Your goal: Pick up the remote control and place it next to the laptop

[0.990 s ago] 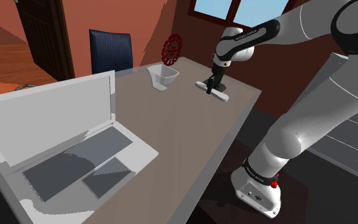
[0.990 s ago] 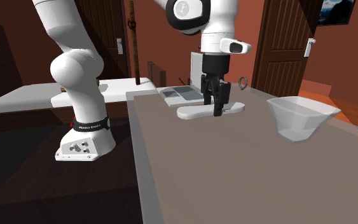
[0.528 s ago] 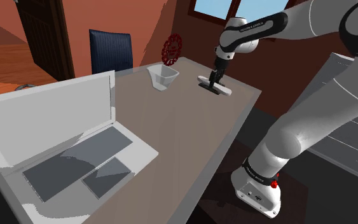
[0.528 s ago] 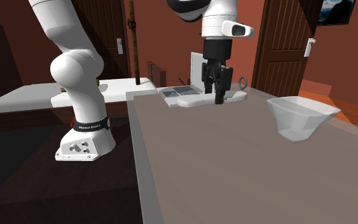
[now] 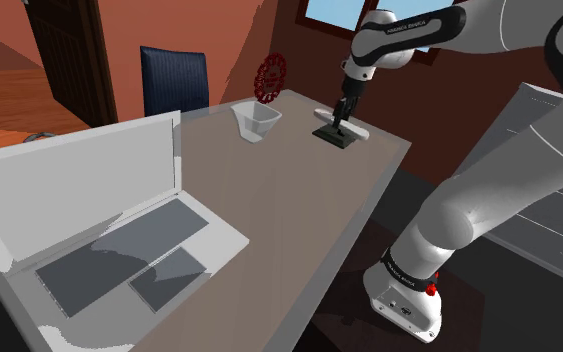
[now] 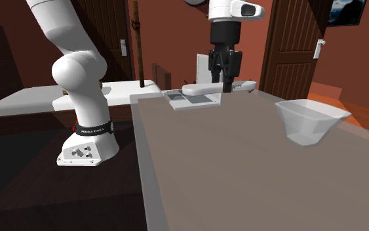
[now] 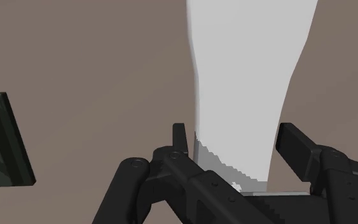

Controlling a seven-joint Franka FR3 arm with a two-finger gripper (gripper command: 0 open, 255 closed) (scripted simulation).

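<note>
White remote control (image 6: 199, 88) clamped across its narrow middle in the claw (image 6: 225, 83), fingers closed on both its sides, long axis level and parallel to the worktop's (image 5: 299, 200) short far edge, hanging over the worktop, well in from that edge. Clearly higher than half a second ago, and off the surface, unlike a second back. Well apart at the opposite end, the laptop (image 5: 119, 230); probably a long carry down the worktop's length.

Table (image 5: 299, 200): one. Laptop (image 5: 119, 240): one, near left in the shoulder view. Remote (image 6: 199, 88): one, far right. Cup (image 5: 256, 120): one, far, left of remote. Chair (image 5: 174, 80): one, beyond table. Red wheel ornament (image 5: 271, 76): one, far edge.
</note>
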